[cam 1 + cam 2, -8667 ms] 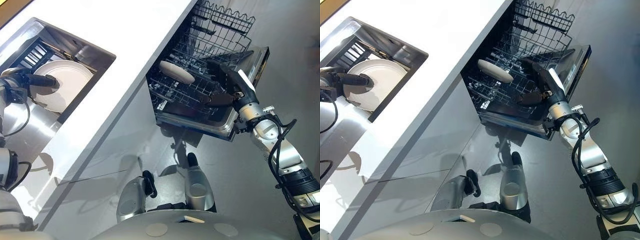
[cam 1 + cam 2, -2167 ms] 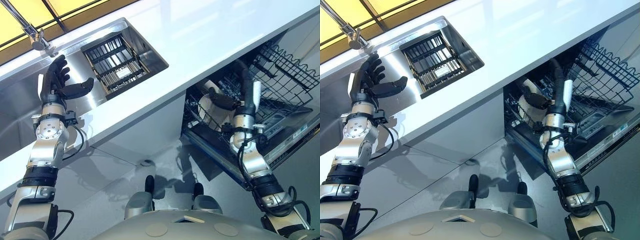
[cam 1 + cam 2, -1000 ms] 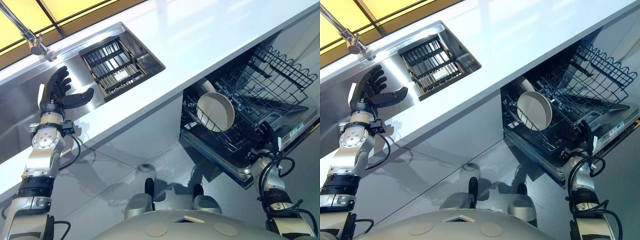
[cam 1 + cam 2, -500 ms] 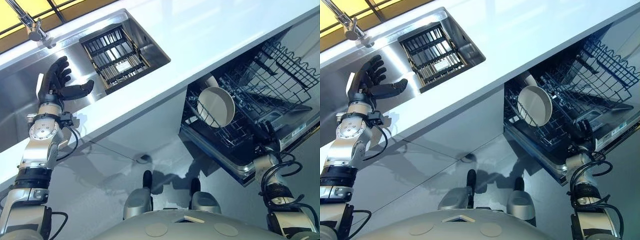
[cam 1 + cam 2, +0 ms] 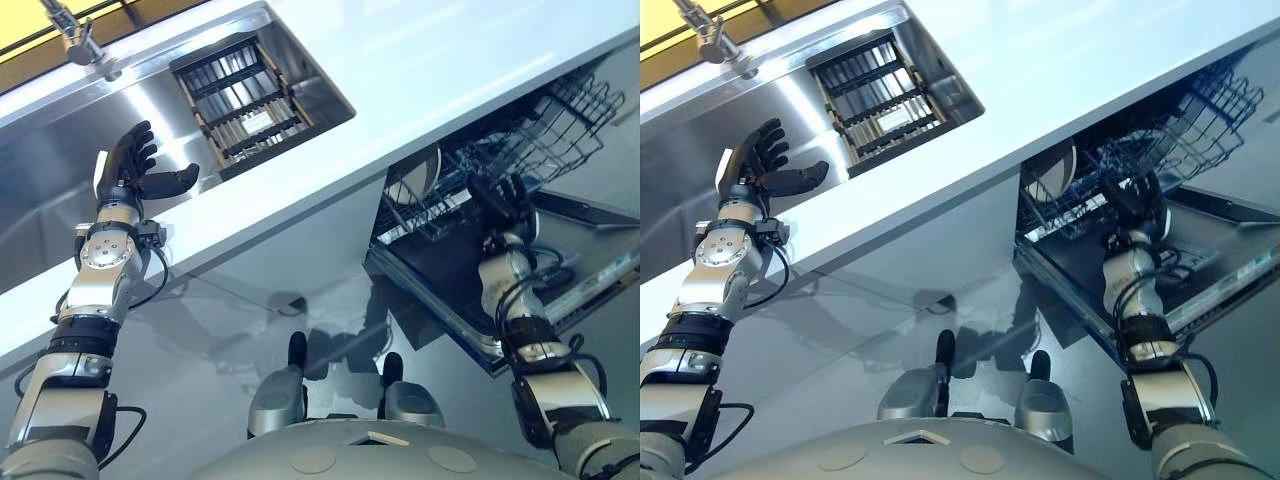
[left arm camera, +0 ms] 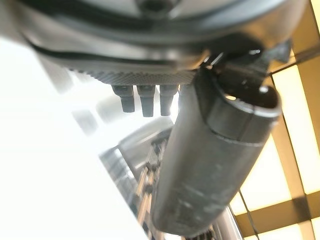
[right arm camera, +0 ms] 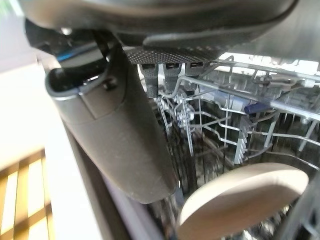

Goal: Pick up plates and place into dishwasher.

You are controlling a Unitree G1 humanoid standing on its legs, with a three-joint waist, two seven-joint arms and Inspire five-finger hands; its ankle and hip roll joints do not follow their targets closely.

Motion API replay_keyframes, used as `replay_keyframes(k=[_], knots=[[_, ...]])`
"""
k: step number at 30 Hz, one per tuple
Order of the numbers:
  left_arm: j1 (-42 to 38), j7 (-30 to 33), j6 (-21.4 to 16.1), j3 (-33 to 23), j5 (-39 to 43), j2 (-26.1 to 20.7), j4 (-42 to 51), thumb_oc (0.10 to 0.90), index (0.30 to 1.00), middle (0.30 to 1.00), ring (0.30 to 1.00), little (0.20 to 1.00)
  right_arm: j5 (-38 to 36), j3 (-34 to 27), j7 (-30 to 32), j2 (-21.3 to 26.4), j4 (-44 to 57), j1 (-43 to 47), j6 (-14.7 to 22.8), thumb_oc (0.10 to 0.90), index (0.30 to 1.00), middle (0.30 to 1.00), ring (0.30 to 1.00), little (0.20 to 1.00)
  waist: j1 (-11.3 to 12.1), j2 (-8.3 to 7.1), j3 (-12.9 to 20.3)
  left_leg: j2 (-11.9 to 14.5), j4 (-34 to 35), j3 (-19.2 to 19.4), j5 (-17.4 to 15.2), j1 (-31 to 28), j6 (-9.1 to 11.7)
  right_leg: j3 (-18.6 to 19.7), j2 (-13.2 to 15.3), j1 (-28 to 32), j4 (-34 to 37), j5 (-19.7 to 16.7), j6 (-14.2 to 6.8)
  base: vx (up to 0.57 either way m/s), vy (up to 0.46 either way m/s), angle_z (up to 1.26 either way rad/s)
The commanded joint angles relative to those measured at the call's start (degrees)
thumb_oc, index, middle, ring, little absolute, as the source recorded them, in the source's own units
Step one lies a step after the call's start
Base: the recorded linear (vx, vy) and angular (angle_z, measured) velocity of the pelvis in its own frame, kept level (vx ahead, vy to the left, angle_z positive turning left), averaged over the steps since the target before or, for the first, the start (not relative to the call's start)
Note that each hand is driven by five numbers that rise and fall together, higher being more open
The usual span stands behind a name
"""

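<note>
Two white plates (image 5: 418, 182) stand on edge in the dishwasher's lower wire rack (image 5: 465, 165), just under the counter's edge. The right wrist view has one of them, a pale plate (image 7: 245, 200), close past my thumb (image 7: 120, 135). My right hand (image 5: 500, 200) is up against the front of that rack, right of the plates, open with straight fingers and holding nothing. Over the steel sink (image 5: 60, 150), my left hand (image 5: 125, 172) is raised and open, also with nothing in it.
The open dishwasher door (image 5: 585, 285) juts out low on the right. A dark slatted drying rack (image 5: 245, 95) sits in the sink, with the faucet (image 5: 85, 42) behind it. The white counter (image 5: 430, 60) runs across above the dishwasher.
My right hand has moved from the door's front edge to the lower rack beside the plates. The camera has shifted. My left hand is open over the sink.
</note>
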State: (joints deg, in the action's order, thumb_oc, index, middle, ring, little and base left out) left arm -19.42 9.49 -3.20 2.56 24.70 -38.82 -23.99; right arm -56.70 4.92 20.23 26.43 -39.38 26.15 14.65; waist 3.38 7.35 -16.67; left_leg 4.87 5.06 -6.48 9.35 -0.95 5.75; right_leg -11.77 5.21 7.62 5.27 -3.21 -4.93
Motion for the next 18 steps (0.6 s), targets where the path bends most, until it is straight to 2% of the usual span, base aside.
replay_keyframes(k=[1,5,12,14,18], knots=[[-8.9,0.1,-6.5,2.2,0.4,-4.2,0.4,0.800,0.900,0.900,0.900,0.900,11.6,10.2,-9.7,-3.4,16.5,29.6,8.9,0.800,0.900,0.900,0.900,0.900,3.5,-2.56,3.7,-6.8,-5.1,2.5,-7.9,0.4,-4.0,-1.7,-2.6,-3.9,-7.2,6.5,3.9,0.04,0.014,0.17],[-10.0,-0.9,-6.5,3.1,1.2,-4.5,-0.9,0.800,0.900,0.900,0.900,0.900,15.1,10.8,-8.5,-1.1,14.6,32.1,8.1,0.800,0.900,0.900,0.900,0.900,3.7,-2.94,4.1,-7.0,-4.6,2.0,-7.8,-0.1,-4.2,-1.6,-2.6,-3.8,-7.5,6.5,3.6,0.05,0.016,0.13],[-11.1,-3.4,-4.2,3.9,0.5,-4.5,-1.1,0.800,0.900,0.900,0.900,0.900,20.5,11.3,-7.2,2.7,11.8,30.6,5.3,0.800,0.900,0.900,0.900,0.900,3.3,-3.98,5.5,-7.3,-4.0,1.5,-8.2,-1.7,-4.7,-1.0,-2.9,-2.7,-8.3,7.0,3.4,0.08,0.004,0.07],[-11.1,-3.8,-3.8,4.0,0.6,-4.8,-1.0,0.800,0.900,0.900,0.900,0.900,23.3,11.6,-6.9,4.5,11.1,28.9,4.4,0.800,0.900,0.900,0.900,0.900,2.9,-4.30,5.7,-7.3,-3.8,1.5,-8.3,-2.3,-4.9,-0.6,-3.0,-2.5,-8.5,7.0,3.3,0.05,-0.009,0.07],[-10.3,-3.9,-3.1,3.4,0.7,-5.1,0.4,0.800,0.900,0.900,0.900,0.900,32.3,11.3,-3.3,8.8,9.7,24.4,0.1,0.800,0.900,0.900,0.900,0.900,1.8,-4.87,5.9,-7.1,-3.4,2.2,-8.7,-3.3,-5.2,0.2,-3.2,-2.2,-8.5,6.9,2.9,0.01,-0.006,0.05]])
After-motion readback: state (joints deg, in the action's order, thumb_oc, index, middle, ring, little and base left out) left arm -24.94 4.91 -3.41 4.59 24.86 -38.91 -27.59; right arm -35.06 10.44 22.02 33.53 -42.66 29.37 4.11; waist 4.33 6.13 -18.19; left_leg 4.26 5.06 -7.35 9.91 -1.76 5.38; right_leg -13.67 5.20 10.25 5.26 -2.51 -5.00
